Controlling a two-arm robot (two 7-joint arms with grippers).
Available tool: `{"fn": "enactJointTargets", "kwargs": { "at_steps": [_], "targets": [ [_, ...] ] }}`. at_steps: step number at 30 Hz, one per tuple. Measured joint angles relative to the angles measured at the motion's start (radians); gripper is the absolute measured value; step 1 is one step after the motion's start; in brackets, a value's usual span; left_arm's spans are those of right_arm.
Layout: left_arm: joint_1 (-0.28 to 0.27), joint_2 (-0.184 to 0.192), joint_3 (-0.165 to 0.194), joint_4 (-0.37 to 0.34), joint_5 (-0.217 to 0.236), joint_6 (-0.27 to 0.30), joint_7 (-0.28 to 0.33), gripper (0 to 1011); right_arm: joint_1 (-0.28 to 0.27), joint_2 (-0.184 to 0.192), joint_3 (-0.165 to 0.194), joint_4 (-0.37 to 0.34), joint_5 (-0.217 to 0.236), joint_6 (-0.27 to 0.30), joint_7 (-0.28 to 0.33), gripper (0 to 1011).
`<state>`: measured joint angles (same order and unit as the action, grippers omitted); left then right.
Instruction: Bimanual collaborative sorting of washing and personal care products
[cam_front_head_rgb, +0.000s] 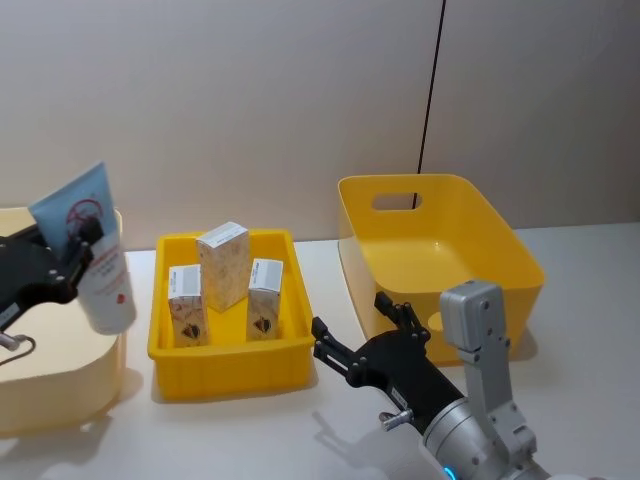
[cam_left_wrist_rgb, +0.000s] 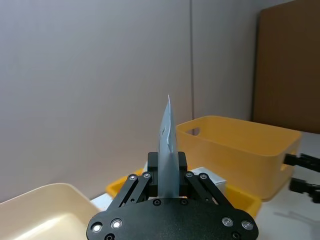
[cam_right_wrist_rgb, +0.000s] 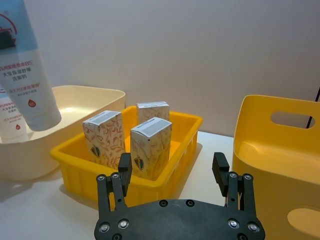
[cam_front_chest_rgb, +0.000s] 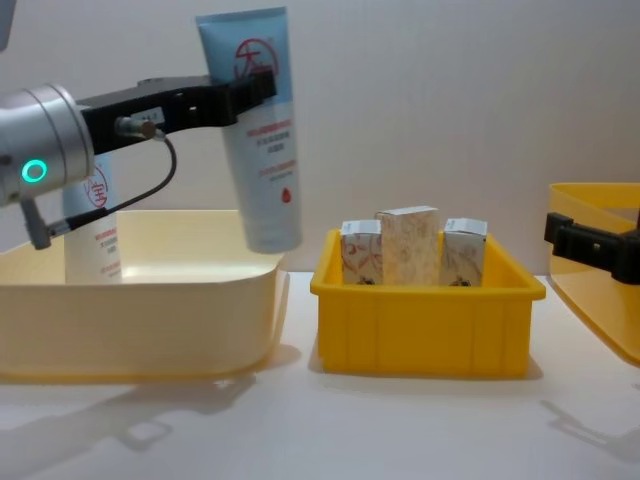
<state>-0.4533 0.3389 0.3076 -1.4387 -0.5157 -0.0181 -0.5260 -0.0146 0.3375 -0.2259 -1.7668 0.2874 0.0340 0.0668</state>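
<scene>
Blue tube cap-down, top pinched between left jaws.

Left claw raised, clamped, right claw low, spread wide

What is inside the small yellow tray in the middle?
Three white cartons stand upright inside the yellow tray. In the chest view its front wall covers their lower parts.

On the white table before me: a cream bin at left, a shallow yellow tray (the middle one), a deep yellow bin with handle slot, right.
</scene>
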Motion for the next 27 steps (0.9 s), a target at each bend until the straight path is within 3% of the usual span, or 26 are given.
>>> {"fn": "enactJointTargets", "kwargs": {
  "at_steps": [13,27],
  "targets": [
    [0.020,0.002,0.048,-0.062,-0.058,0.012,-0.094,204,0.000,0.000,0.000,0.000,0.000,0.000,0.000,1001],
    [0.028,-0.001,0.087,-0.076,-0.075,0.018,-0.124,203,0.000,0.000,0.001,-0.001,0.000,0.000,0.003,1001]
  ]
}}
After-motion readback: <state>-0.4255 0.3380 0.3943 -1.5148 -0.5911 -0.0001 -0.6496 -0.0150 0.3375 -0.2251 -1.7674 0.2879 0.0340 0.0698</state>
